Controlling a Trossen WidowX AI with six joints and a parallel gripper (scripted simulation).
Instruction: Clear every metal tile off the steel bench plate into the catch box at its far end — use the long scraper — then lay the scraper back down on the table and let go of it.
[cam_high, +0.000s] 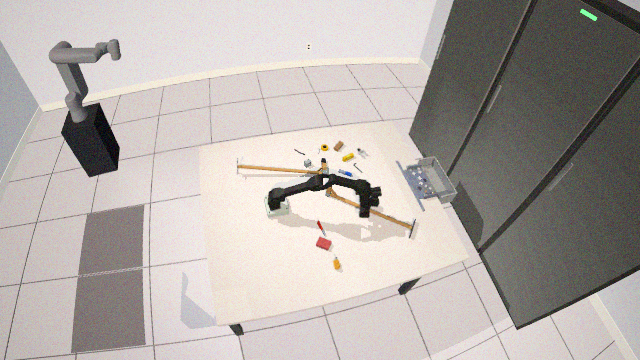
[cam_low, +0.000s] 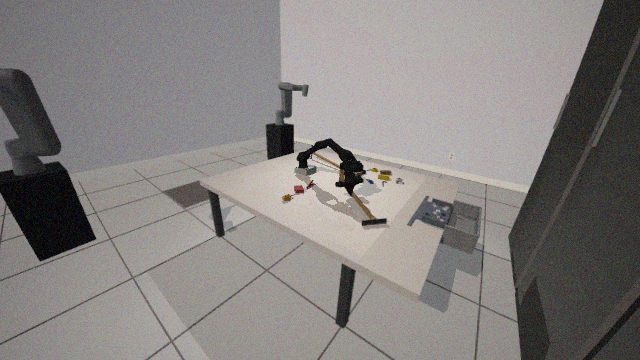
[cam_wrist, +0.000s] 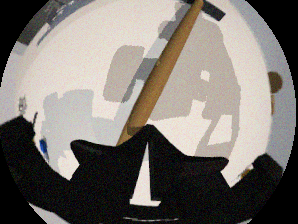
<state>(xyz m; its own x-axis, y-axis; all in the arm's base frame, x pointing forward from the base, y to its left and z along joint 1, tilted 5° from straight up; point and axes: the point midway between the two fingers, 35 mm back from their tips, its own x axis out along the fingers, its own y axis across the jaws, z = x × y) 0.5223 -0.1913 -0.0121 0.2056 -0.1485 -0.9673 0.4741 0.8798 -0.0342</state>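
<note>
A wooden-handled scraper (cam_high: 392, 218) (cam_low: 362, 204) (cam_wrist: 165, 75) lies on the table, its dark blade toward the table's right part. Another wooden-handled tool (cam_high: 280, 169) (cam_low: 326, 159) with a thin crosswise head lies behind the arm. My gripper (cam_high: 364, 215) (cam_low: 345, 185) (cam_wrist: 149, 127) is shut and empty, above the first scraper's handle, which passes behind the fingertips in the wrist view. Several small metal tiles (cam_high: 425, 188) (cam_low: 440, 214) are on the blue-grey bench plate (cam_high: 414, 192) at the table's right edge. The grey catch box (cam_high: 453, 194) (cam_low: 458, 239) adjoins its far end; its contents cannot be told.
A red block (cam_high: 323, 243) (cam_low: 298, 189), a red-handled tool (cam_high: 320, 226) and an orange item (cam_high: 336, 263) (cam_low: 286, 198) lie on the near side. A blue item (cam_high: 345, 173), a yellow block (cam_high: 348, 157) and a brown block (cam_high: 339, 146) lie behind the arm. Tall dark cabinets stand right.
</note>
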